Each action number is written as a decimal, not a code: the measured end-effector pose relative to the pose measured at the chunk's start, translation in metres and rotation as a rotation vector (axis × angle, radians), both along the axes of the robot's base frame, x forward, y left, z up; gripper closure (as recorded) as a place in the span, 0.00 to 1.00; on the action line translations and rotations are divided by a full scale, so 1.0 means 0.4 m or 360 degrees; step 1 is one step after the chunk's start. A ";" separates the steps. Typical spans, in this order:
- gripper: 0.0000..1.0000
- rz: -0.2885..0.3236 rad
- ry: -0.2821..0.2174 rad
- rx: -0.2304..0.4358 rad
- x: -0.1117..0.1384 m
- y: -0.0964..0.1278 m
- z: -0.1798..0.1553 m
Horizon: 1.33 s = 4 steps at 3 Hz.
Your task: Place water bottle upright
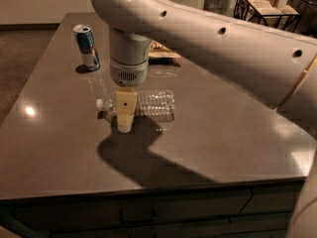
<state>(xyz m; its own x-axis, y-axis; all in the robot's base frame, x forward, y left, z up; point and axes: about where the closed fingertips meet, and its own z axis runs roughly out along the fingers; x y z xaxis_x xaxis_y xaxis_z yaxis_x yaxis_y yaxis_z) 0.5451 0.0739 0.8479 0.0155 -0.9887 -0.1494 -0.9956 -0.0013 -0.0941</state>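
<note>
The water bottle (153, 103) lies on its side on the dark table (223, 133), its white cap (100, 104) pointing left. It is clear and ribbed. My gripper (125, 123) hangs straight down from the big white arm, right over the bottle's neck end, and its cream finger (126, 110) covers the part of the bottle just past the shoulder. The label band is hidden behind the finger.
A blue and silver drink can (87, 46) stands upright at the far left of the table. A flat packet (162, 51) lies behind the arm. A wire rack with boxes (267, 4) stands beyond the table's far right corner.
</note>
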 end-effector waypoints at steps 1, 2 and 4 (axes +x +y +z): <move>0.22 -0.0004 0.0014 0.0038 -0.012 0.002 -0.007; 0.47 0.0024 0.0066 0.0127 -0.028 0.010 0.009; 0.93 0.0123 0.0117 0.0373 -0.045 0.015 0.091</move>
<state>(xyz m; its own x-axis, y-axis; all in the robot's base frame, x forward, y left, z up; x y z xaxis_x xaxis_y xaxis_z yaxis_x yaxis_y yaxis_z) 0.5272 0.0801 0.8844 0.0705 -0.9231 -0.3781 -0.9975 -0.0645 -0.0284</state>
